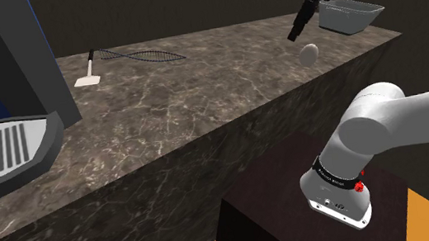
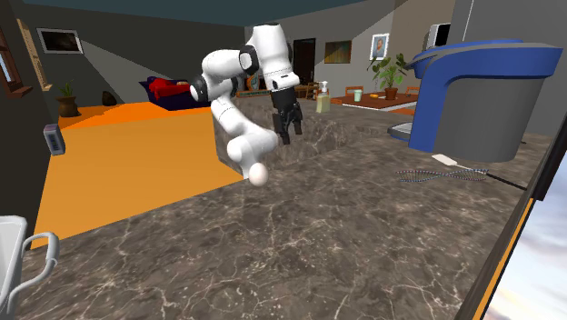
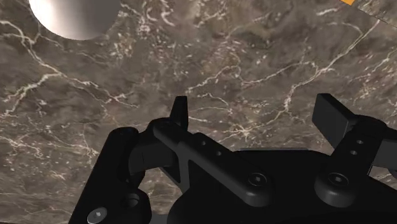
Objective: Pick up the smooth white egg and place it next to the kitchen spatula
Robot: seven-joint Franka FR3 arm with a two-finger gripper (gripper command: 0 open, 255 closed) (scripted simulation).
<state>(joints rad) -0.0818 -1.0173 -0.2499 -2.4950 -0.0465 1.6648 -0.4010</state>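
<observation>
Shoulder view: my gripper point(image 1: 295, 36) is hovering open and empty near the egg point(image 1: 307, 55), which is lying on the counter point(image 1: 202, 100), well apart from the spatula point(image 1: 88, 75). Second exterior view: the egg point(image 2: 258, 174) is resting by the counter's edge, not yet lifted. Wrist view: my fingers point(image 3: 180, 113) are standing wide apart, touching nothing, and the egg point(image 3: 73, 16) is lying beyond them. Grasping, carrying and placing are all, I judge, waiting to be done.
</observation>
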